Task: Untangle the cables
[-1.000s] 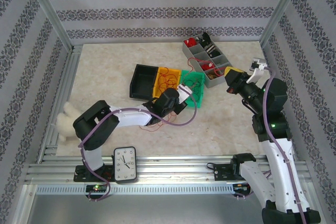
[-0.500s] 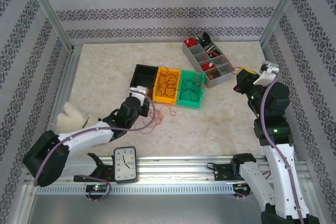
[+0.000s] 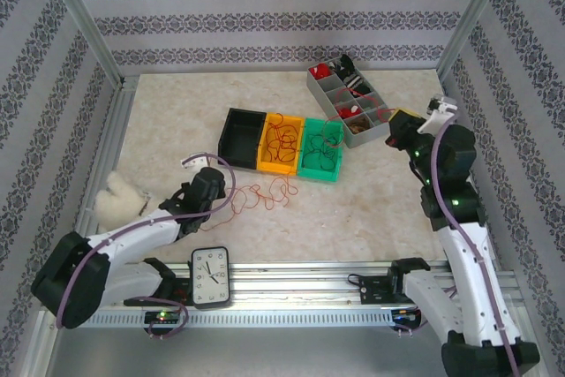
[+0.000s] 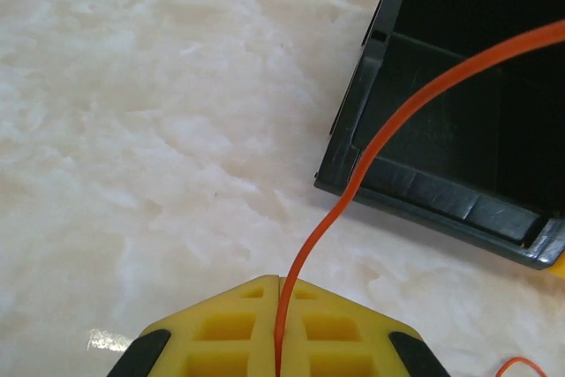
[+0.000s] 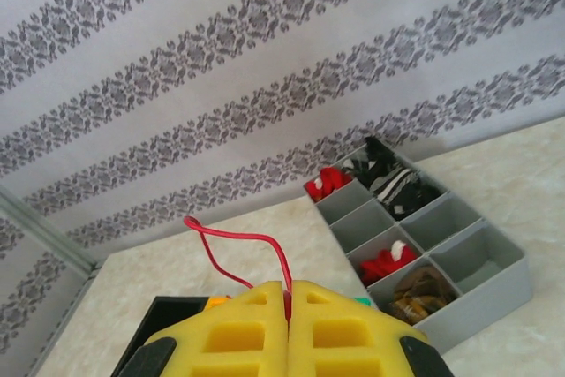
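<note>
Two robot arms work a clump of thin red and orange cables on a marble-patterned table. Most of the clump lies looped in an orange plastic bin and a green plastic bin at the middle of the table. Curly strands spill onto the bare top towards the near edge.

The left gripper sits low near the left edge. Its yellow pads are pressed together on an orange wire. That wire rises from the pads and crosses an open black plastic bin, which stands against the orange bin.

The right gripper is raised near the right edge, its jaws clamped on a red wire that arcs up from between the pads. From above, this strand runs past a grey compartment tray standing by the far right corner.

A black-rimmed white clock lies at the near edge. A white fluffy lump rests by the left edge.
</note>
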